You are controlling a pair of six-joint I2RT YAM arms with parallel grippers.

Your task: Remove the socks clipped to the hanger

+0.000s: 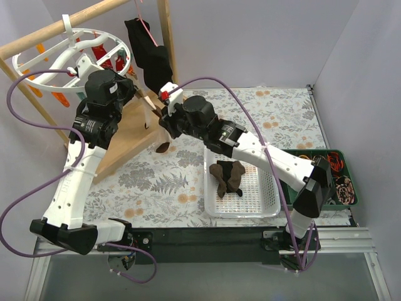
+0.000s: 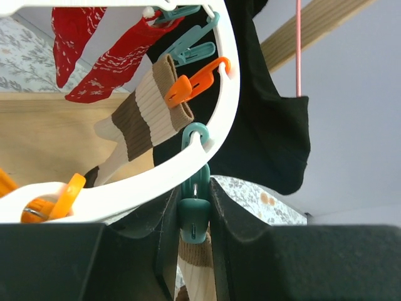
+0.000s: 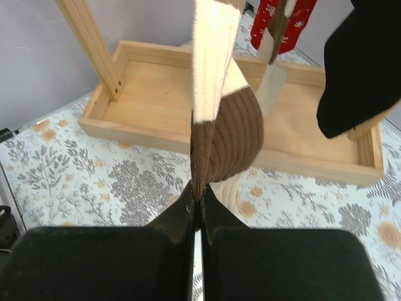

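left tool clamped on teal clip under hanger, far-left bench corner | right tool pinched shut on striped sock hanging below that clip | dark socks in tray; near edge, right of centre

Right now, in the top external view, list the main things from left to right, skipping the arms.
white ring hanger → black T-shirt → white basket → green bin
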